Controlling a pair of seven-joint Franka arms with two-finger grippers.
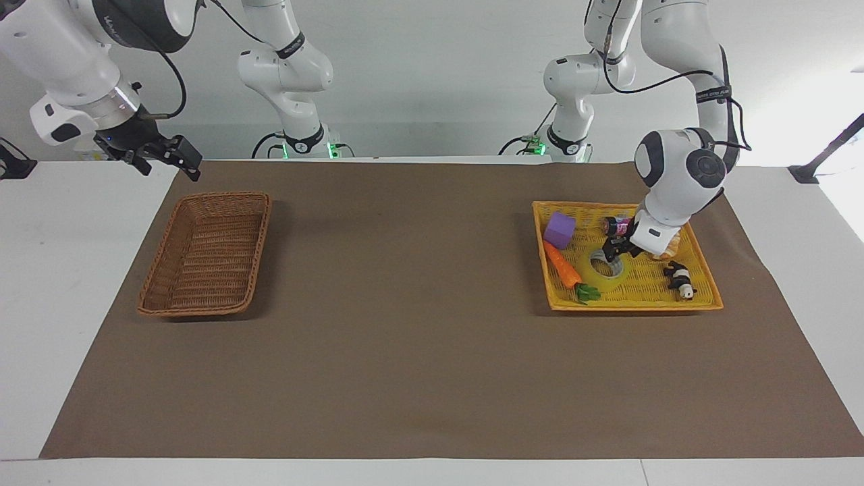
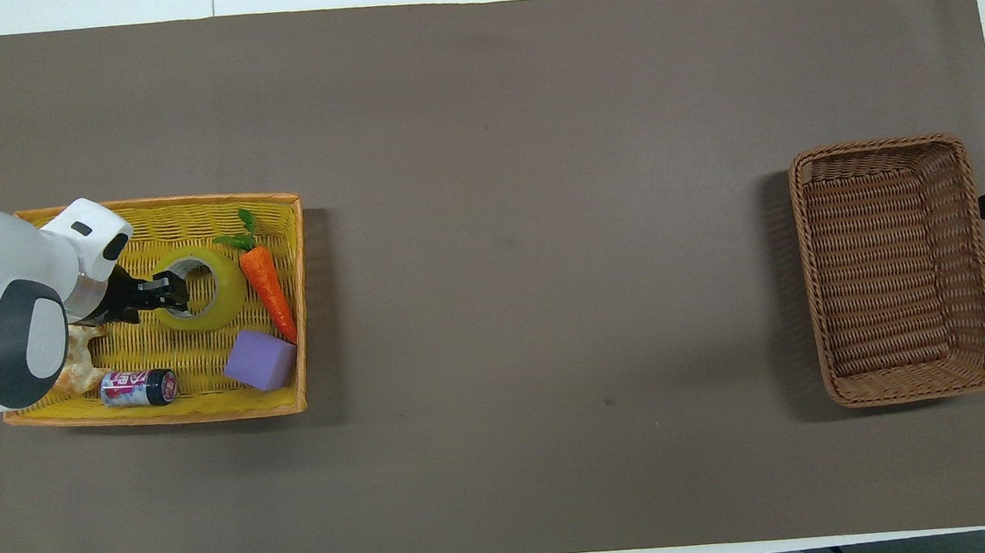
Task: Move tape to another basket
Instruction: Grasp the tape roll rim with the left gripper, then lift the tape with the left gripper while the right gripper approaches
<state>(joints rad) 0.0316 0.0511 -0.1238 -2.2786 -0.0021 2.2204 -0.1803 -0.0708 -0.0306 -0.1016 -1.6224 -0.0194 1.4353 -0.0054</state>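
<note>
The yellow tape roll (image 1: 603, 275) lies flat in the yellow-orange tray basket (image 1: 634, 305) at the left arm's end of the table; it also shows in the overhead view (image 2: 226, 296). My left gripper (image 1: 611, 252) is low over the tape, open, its fingers at the roll's wall on the croissant side; in the overhead view the left gripper (image 2: 167, 293) overlaps the tape's rim. The dark brown wicker basket (image 1: 260, 236) stands empty at the right arm's end, also in the overhead view (image 2: 887, 145). My right gripper (image 1: 177, 159) waits open, raised beside that basket.
The yellow tray (image 2: 161, 417) also holds a carrot (image 2: 267, 285) and a purple block (image 2: 260, 360) beside the tape, a small can (image 2: 139, 388), a croissant (image 2: 78, 376) partly under my left arm, and a toy panda (image 1: 680, 279). Brown cloth covers the table between the baskets.
</note>
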